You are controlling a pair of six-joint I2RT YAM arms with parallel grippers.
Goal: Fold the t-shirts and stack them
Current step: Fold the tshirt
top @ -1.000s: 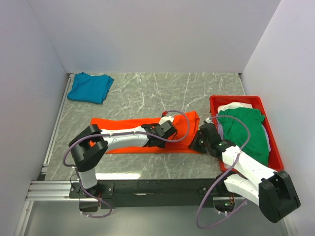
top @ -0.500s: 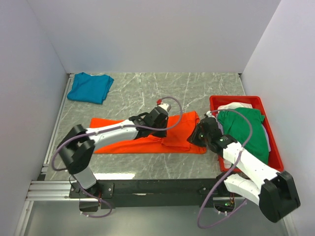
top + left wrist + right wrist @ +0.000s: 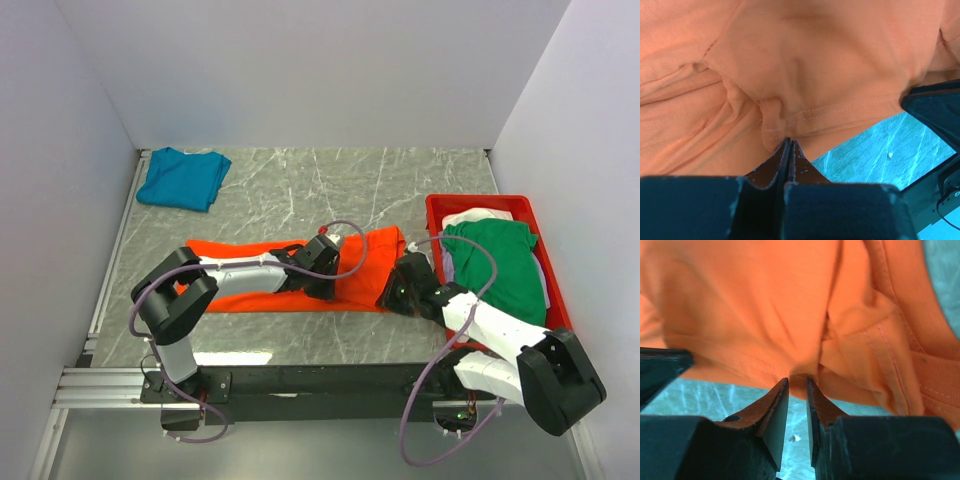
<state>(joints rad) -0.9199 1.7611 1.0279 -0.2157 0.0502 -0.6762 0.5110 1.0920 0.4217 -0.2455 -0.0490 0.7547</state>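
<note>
your left gripper (image 3: 788,142) is pinched shut on the orange t-shirt (image 3: 372,262) hem, well left of the red tray (image 3: 432,212); your right gripper (image 3: 797,381) stands narrowly apart at that hem.

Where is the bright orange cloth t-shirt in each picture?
Top external: the bright orange cloth t-shirt lies spread out in the lower middle.
Left wrist: it fills the top and left.
Right wrist: it fills the upper part.
Shared landmark: the grey marble tabletop showing beside the shirt's hem.
</note>
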